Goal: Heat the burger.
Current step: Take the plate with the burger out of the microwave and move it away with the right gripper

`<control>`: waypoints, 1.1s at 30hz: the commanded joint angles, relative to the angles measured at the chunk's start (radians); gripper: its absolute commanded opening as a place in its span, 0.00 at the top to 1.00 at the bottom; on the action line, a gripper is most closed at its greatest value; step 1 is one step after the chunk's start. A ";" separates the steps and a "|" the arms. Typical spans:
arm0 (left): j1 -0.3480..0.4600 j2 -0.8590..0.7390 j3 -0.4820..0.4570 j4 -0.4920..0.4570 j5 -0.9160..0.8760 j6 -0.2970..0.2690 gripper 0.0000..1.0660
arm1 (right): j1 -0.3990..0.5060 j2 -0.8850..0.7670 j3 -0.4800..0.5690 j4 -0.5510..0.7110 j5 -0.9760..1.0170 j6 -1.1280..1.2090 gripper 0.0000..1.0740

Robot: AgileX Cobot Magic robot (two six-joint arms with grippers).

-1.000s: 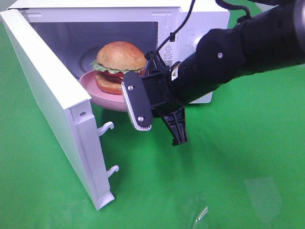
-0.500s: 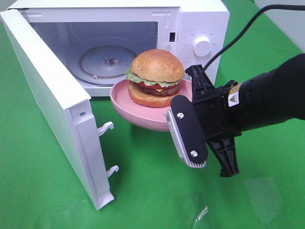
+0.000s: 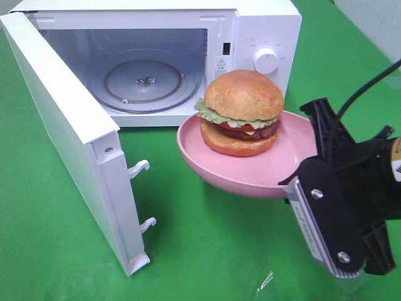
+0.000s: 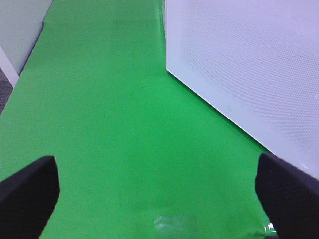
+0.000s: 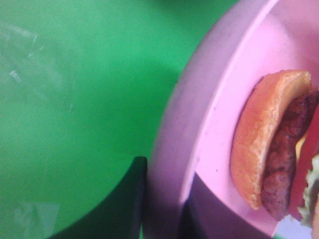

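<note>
Gripping the near right rim of a round pink plate (image 3: 250, 179), the black right gripper (image 3: 299, 182) holds it in the air above the green cloth-covered worktop (image 3: 207, 251), just in front of the white microwave oven (image 3: 188, 56), whose door (image 3: 62, 138) stands wide open. On the plate sits the round burger with a glossy golden-brown bun, green lettuce and dark patty (image 3: 241, 113). The left gripper (image 4: 159, 191), seen only in its wrist view, has its black jaws spread wide over bare green cloth beside a white perforated panel (image 4: 249, 64).
</note>
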 commanded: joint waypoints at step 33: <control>0.001 -0.018 -0.001 -0.004 -0.013 -0.008 0.06 | -0.002 -0.329 0.060 -0.668 0.578 1.277 1.00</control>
